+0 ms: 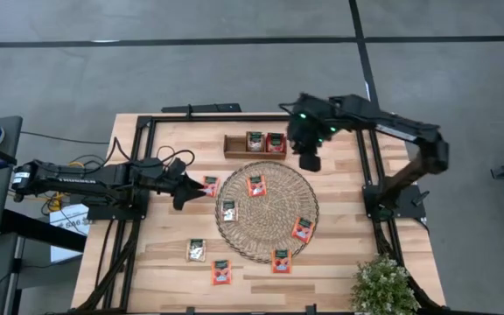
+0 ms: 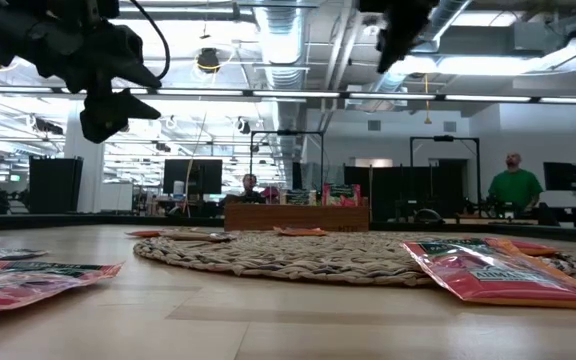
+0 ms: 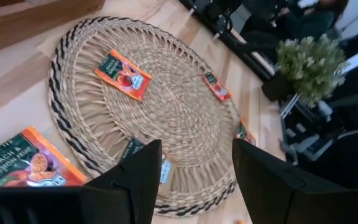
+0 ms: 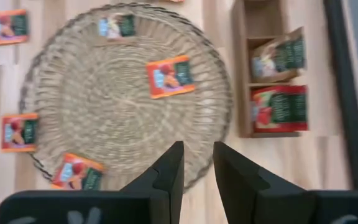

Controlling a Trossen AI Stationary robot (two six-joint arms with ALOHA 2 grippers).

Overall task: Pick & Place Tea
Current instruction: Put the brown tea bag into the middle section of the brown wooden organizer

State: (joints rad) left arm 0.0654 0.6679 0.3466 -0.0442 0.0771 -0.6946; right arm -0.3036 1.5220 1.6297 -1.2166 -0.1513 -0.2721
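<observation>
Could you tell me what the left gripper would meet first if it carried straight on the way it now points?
Probably the round woven mat. The left gripper, fingers open and empty, aims mostly sideways towards it, slanting down, and a pale tea packet on the mat lies between the fingers in the left wrist view. Depth is unclear, so it could touch that packet first.

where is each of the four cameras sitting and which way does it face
High: above, looking straight down on the light wooden table, both arms showing.
Low: table-top height, level across the round woven straw mat into the room; arms hang from above.
Left wrist: on the left arm, facing the mat past the open left gripper.
Right wrist: looking down past the empty right gripper at the mat and brown wooden compartment tray.
Shared: both wrist views show the red-orange tea packet mid-mat.
</observation>
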